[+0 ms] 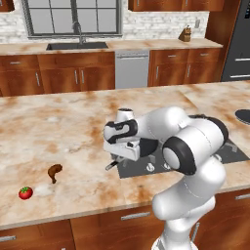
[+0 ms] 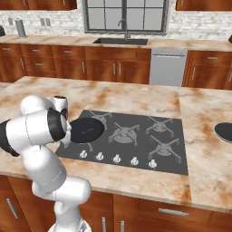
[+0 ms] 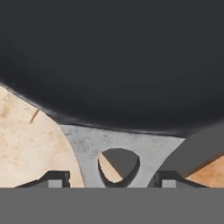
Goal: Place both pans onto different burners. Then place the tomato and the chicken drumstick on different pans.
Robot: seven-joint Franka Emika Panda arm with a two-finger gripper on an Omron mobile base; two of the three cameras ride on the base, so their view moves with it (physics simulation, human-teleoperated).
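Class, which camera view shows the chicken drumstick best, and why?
The left base view: the chicken drumstick lies whole and unblocked on the counter, beside the tomato. The other views look at the cooktop and the pan.

Marble island counter, wood cabinets, window (over sink)

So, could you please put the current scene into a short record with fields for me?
pan 1: on the front left burner of the cooktop, black
pan 2: on the counter right of the cooktop, cut by the picture edge
gripper: at pan 1's grey handle, fingers either side of it, not clamped
tomato: on the counter, far left
drumstick: on the counter, beside the tomato, apart from it
free burners: four
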